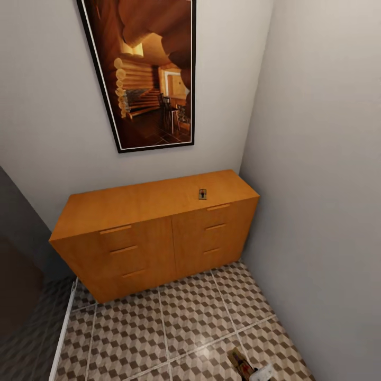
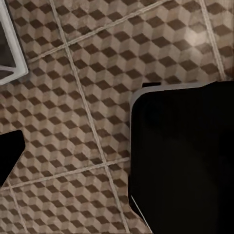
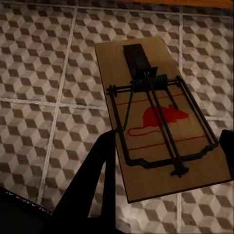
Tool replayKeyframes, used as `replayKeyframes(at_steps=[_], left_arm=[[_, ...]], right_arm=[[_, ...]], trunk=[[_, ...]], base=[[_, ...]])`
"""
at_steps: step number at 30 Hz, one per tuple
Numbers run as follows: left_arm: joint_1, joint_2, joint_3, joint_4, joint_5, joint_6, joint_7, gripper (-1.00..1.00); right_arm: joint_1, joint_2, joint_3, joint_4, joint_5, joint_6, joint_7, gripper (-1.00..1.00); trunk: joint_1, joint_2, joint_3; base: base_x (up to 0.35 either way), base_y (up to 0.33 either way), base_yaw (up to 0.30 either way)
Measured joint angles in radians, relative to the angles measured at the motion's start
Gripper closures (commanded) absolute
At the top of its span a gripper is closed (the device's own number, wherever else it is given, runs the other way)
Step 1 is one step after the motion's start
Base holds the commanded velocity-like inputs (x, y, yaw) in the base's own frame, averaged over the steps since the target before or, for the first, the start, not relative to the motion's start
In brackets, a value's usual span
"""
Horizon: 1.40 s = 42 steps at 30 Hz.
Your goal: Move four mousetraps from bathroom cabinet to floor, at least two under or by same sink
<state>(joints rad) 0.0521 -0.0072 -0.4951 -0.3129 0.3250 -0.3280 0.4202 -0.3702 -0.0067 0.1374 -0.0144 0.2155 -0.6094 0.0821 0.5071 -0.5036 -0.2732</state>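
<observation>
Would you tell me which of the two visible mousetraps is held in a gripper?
The mousetrap with the red mouse print, held by the right gripper above the tiled floor; the other mousetrap lies free on the cabinet top.

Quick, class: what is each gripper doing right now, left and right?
Left gripper: cannot be told; its camera shows floor tiles and dark shapes.
Right gripper: closed on a mousetrap, held above the floor.

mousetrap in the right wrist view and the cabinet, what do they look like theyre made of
The mousetrap looks like a flat pale wooden board, matte, with a printed red mouse and dark, thin wire parts that read as metal. The cabinet looks like orange-brown wood or veneer with a smooth, slightly satin finish; its grain is faint, so laminate is possible.
</observation>
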Motion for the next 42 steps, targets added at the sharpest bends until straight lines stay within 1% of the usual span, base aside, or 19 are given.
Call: replayKeyframes(at_steps=[2, 4, 5, 6, 7, 9, 12, 16, 18, 20, 24, 27, 28, 30, 32, 33, 35, 37, 42], left_arm=[[-0.002, 0.0, 0.0, -0.06, -0.002, 0.055, 0.018, -1.0], [-0.004, 0.0, -0.001, -0.126, -0.004, 0.142, 0.033, -1.0], [-0.005, 0.0, -0.001, -0.17, -0.004, 0.208, 0.043, -1.0], [-0.006, 0.0, 0.0, -0.194, -0.004, 0.241, 0.047, -1.0], [-0.007, 0.002, 0.002, -0.238, -0.005, 0.295, 0.054, -1.0], [-0.008, 0.005, 0.013, -0.301, -0.002, 0.35, 0.061, -1.0], [-0.01, 0.007, 0.033, -0.377, 0.001, 0.393, 0.066, -1.0], [-0.029, 0.007, 0.041, -0.419, 0.0, 0.412, 0.067, -1.0], [-0.055, 0.006, 0.044, -0.431, -0.001, 0.426, 0.067, -1.0], [-0.083, 0.003, 0.046, -0.441, -0.003, 0.475, 0.067, -1.0], [-0.144, -0.003, 0.047, -0.49, -0.007, 0.646, 0.067, -1.0], [-0.155, -0.003, 0.046, -0.505, -0.008, 0.681, 0.065, -1.0], [-0.157, -0.003, 0.046, -0.506, -0.009, 0.682, 0.065, -1.0], [-0.16, -0.003, 0.044, -0.499, -0.014, 0.651, 0.064, -1.0], [-0.162, -0.003, 0.044, -0.474, -0.022, 0.579, 0.063, -1.0], [-0.162, -0.003, 0.044, -0.456, -0.028, 0.522, 0.062, -1.0], [-0.163, -0.004, 0.044, -0.436, -0.033, 0.444, 0.061, -1.0], [-0.163, -0.004, 0.044, -0.416, -0.036, 0.396, 0.059, -1.0], [-0.163, -0.004, 0.044, -0.359, -0.047, 0.352, 0.057, -1.0]], right_arm=[[0.009, 0.025, 0.001, 0.0, 0.003, -0.001, -0.058, 1.0], [0.016, 0.05, 0.0, 0.0, -0.005, -0.001, -0.117, 1.0], [0.019, 0.066, 0.001, -0.001, -0.009, -0.003, -0.158, 1.0], [0.02, 0.074, 0.0, -0.001, -0.011, -0.003, -0.18, 1.0], [0.022, 0.091, 0.002, -0.001, -0.011, -0.004, -0.223, 1.0], [0.023, 0.111, 0.0, -0.003, -0.012, -0.011, -0.283, 1.0], [0.024, 0.129, -0.002, -0.004, -0.014, -0.042, -0.367, 1.0], [0.024, 0.144, -0.004, -0.006, -0.015, -0.072, -0.451, 1.0], [0.024, 0.158, -0.005, -0.008, -0.015, -0.08, -0.506, 1.0], [0.024, 0.172, -0.007, -0.009, -0.015, -0.086, -0.578, 1.0], [0.024, 0.181, -0.008, -0.01, -0.015, -0.088, -0.634, 1.0], [0.024, 0.181, -0.007, -0.01, -0.015, -0.088, -0.645, 1.0], [0.024, 0.181, -0.007, -0.01, -0.015, -0.088, -0.647, 1.0], [0.024, 0.181, -0.006, -0.01, -0.014, -0.087, -0.649, 1.0], [0.024, 0.181, -0.005, -0.01, -0.013, -0.086, -0.65, 1.0], [0.024, 0.181, -0.005, -0.01, -0.013, -0.086, -0.65, 1.0], [0.024, 0.181, -0.004, -0.01, -0.012, -0.086, -0.65, 1.0], [0.024, 0.181, -0.004, -0.01, -0.012, -0.086, -0.646, 1.0], [0.024, 0.178, -0.004, -0.01, -0.012, -0.088, -0.625, 1.0]], trunk=[[0.0, 0.0, 0.0], [0.0, 0.0, 0.0], [0.0, 0.0, 0.0], [0.0, 0.0, 0.0], [0.0, 0.0, 0.0], [0.0, 0.0, 0.0], [0.0, 0.0, 0.0], [0.0, 0.0, 0.0], [0.0, 0.0, 0.0], [0.0, 0.0, 0.0], [0.0, 0.0, 0.0], [0.0, 0.0, 0.0], [0.0, 0.0, 0.0], [0.0, 0.0, 0.0], [0.0, 0.0, 0.0], [0.0, 0.0, 0.0], [0.0, 0.0, 0.0], [0.0, 0.0, 0.0], [0.0, 0.0, 0.0]], base=[[0.0, 0.0, 0.0], [0.0, 0.0, 0.0], [0.0, 0.0, 0.0], [0.0, 0.0, 0.0], [0.0, 0.0, 0.0], [0.0, 0.0, 0.0], [0.0, 0.0, 0.0], [0.0, 0.0, 0.0], [0.0, 0.0, 0.0], [0.0, 0.0, 0.0], [0.0, 0.0, 0.0], [0.0, 0.0, 0.0], [0.0, 0.0, 0.0], [0.0, 0.0, 0.0], [0.0, 0.0, 0.0], [0.0, 0.0, 0.0], [0.0, 0.0, 0.0], [0.0, 0.0, 0.0], [0.0, 0.0, 0.0]])
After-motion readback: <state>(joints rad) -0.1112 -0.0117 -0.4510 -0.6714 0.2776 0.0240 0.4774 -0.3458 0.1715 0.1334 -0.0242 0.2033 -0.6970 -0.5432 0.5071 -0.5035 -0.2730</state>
